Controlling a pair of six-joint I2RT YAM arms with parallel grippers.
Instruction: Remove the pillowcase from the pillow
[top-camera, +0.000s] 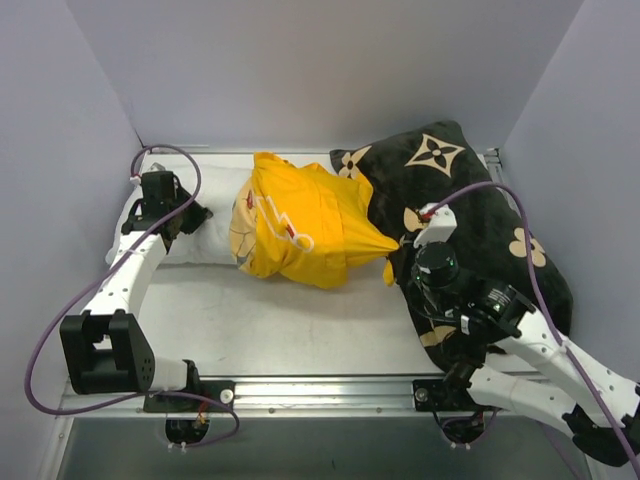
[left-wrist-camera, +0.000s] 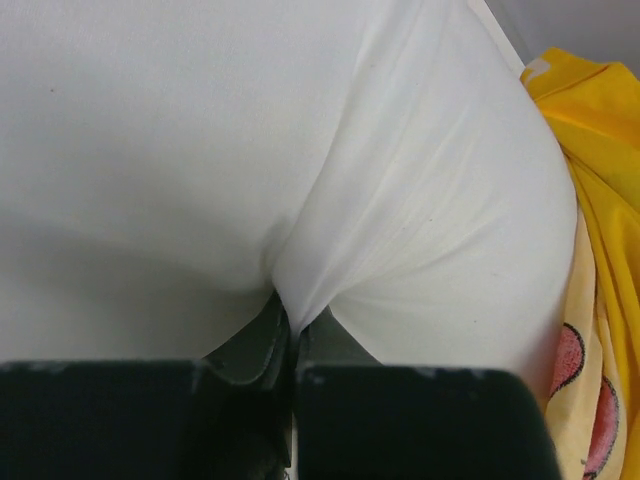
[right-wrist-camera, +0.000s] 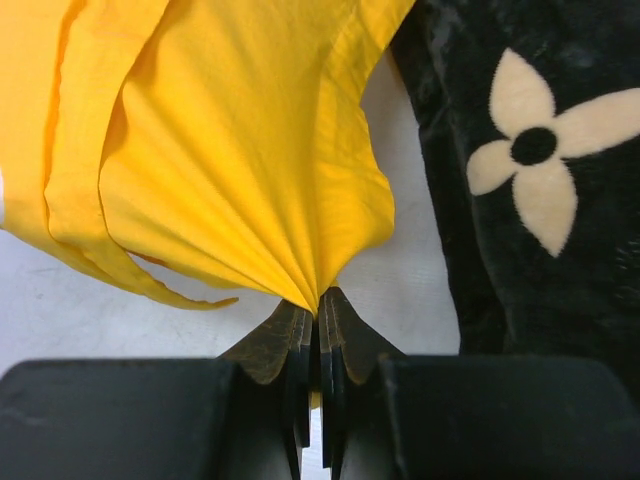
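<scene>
**Both tools pinched on cloth, ready to pull apart**

The pillowcase (top-camera: 305, 225) sits mid-counter, bunched over the right end of the pillow (top-camera: 195, 235). The pillow's bare white left end pokes out to the left. By my read the case is roughly half off.

The right tool (right-wrist-camera: 318, 310) is clamped tight on a gathered tuft of yellow fabric at the case's right tip. The left tool (left-wrist-camera: 290, 335) is closed on a fold of the white pillow. The black flowered pillow (top-camera: 480, 220) lies touching the case on its right. The counter (top-camera: 280, 320) is underneath it all.

Doing it well:
- The left tool should anchor while the right tool draws the case rightward.
- The pull should run low, along the pillow's length, so the fabric slides instead of lifting the pillow.
- The yellow pinch is small and could slip, so a steady pull is safer than a jerk.
- The black flowered pillow sits in the pull path and may snag or get dragged.

Views:
- The top view gives the layout and how much pillow is covered, but the jaws are hard to read there.
- The right wrist view shows pleats fanning taut out of the shut jaws.
- The left wrist view shows that grip is on white cloth, not yellow. The printed yellow edge sits off to the right.
</scene>
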